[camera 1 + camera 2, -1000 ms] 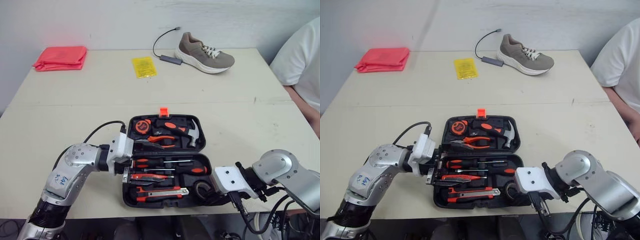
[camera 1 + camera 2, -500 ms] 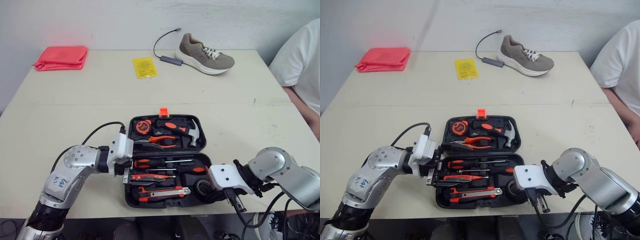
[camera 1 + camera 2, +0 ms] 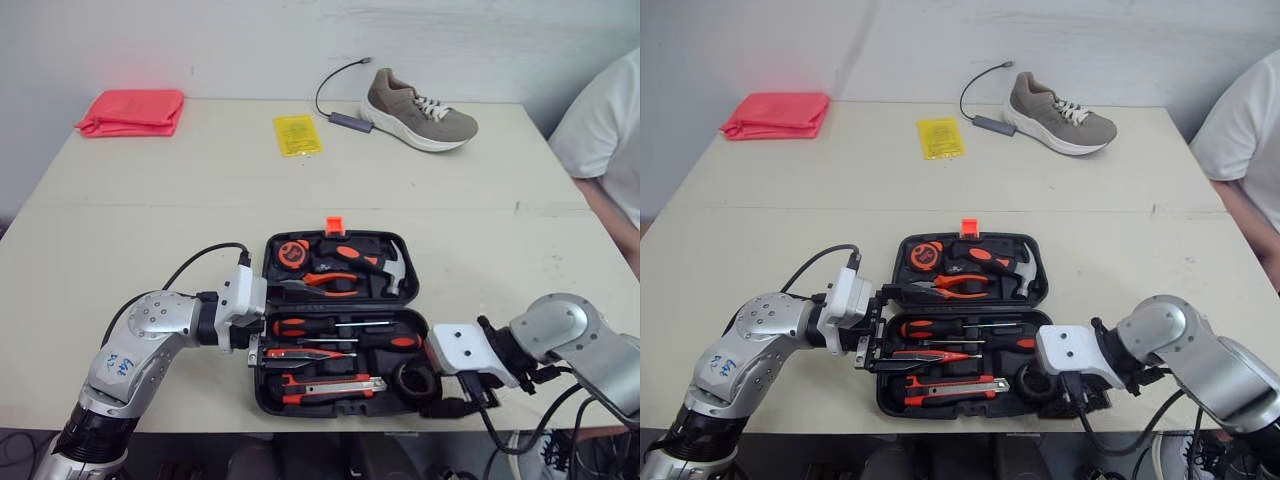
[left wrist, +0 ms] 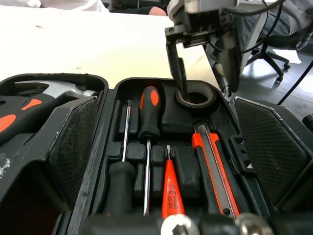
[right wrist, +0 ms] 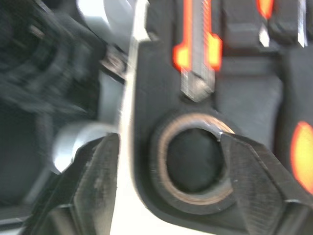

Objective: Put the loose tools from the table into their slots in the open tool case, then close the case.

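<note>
Right jaws spread, one finger (image 4: 177, 68) inside tape roll (image 4: 211, 100), left jaws spread astride open tool case (image 4: 108, 105) edge.

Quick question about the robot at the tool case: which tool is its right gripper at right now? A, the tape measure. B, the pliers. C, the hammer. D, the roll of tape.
D: the right gripper is open right at the roll of tape, which sits in the near right corner of the tool case.
</note>
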Controlling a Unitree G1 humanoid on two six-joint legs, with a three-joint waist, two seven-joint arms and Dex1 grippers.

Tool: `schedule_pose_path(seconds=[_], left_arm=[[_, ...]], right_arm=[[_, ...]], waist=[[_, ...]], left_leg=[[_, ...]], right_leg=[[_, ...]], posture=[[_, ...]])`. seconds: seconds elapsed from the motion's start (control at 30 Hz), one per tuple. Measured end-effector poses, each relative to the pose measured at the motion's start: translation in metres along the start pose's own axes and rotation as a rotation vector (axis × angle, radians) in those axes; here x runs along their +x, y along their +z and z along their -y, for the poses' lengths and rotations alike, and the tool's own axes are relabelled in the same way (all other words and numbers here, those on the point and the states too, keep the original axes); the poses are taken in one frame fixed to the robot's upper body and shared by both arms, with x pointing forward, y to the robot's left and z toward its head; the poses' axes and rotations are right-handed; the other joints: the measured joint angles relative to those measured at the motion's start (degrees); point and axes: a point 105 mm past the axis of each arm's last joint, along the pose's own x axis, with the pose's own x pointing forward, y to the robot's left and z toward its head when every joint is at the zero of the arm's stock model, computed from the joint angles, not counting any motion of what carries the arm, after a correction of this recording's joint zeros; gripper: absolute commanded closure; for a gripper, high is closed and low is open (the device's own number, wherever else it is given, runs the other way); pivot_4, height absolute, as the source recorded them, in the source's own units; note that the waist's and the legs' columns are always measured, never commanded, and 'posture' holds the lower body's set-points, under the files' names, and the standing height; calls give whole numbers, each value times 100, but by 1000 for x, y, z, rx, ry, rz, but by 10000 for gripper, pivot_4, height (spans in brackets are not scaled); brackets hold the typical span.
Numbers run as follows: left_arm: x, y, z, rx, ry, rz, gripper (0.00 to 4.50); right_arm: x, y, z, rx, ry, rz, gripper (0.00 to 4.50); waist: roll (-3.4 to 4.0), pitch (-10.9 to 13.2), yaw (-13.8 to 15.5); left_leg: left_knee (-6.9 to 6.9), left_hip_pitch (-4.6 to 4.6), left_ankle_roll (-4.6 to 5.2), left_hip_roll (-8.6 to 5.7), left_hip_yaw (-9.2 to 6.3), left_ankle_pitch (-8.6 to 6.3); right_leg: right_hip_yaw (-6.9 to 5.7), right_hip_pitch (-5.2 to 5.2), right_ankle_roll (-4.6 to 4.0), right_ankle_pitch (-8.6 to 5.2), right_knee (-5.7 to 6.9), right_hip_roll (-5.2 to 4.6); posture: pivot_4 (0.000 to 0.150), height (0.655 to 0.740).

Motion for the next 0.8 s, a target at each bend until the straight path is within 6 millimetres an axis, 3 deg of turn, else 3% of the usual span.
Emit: schedule_pose_path(seconds=[0.13, 0.23, 0.33, 0.47, 0.5, 0.6, 0.8], left_arm=[[-3, -2, -1, -7, 13, -1, 0], [-5, -1, -2, -1, 19, 1, 0], [-5, -2, -2, -2, 19, 0, 0], [-7, -5, -4, -14, 28, 0, 0], [-8, -6, -5, -16, 29, -2, 0], [-8, -5, -5, -6, 25, -1, 0], [-7, -2, -6, 16, 11, 0, 0]], right_arm=[[-25, 11, -3, 21, -3, 42, 13406], [-31, 16, -4, 24, -19, 119, 13406], [-27, 23, -2, 15, -62, 283, 21514], [-11, 20, -5, 12, -114, 431, 42102], [-8, 19, -5, 0, -137, 449, 44469], [6, 8, -7, -13, -167, 459, 44469], [21, -38, 6, 29, -238, 384, 44469]], waist=[[1, 1, 0], [0, 1, 1], [-3, -1, 5], [-1, 0, 13], [-2, -1, 12], [-2, -1, 11], [0, 0, 10]], left_leg=[[-1, -1, 1, 4, -8, -1], [-6, -2, 1, 3, -11, -1], [-4, -9, 1, 1, -15, 0], [1, -15, 1, -1, -16, 0], [1, -14, 2, -2, -17, 0], [3, -14, 2, -4, -16, 0], [3, -8, 2, -6, -11, 1]], right_leg=[[-5, 2, -1, -1, -2, 2], [-6, 2, -2, -1, -7, 3], [-6, 2, 3, 2, -11, 5], [-7, 1, 7, 4, -11, 6], [-7, 2, 8, 4, -11, 6], [-8, 4, 9, 5, -12, 9], [-7, 4, 8, 5, -9, 17]], posture=[[1500, 7400], [1500, 7400], [1500, 7400], [1500, 7400], [1500, 7400], [1500, 7400], [1500, 7400]])
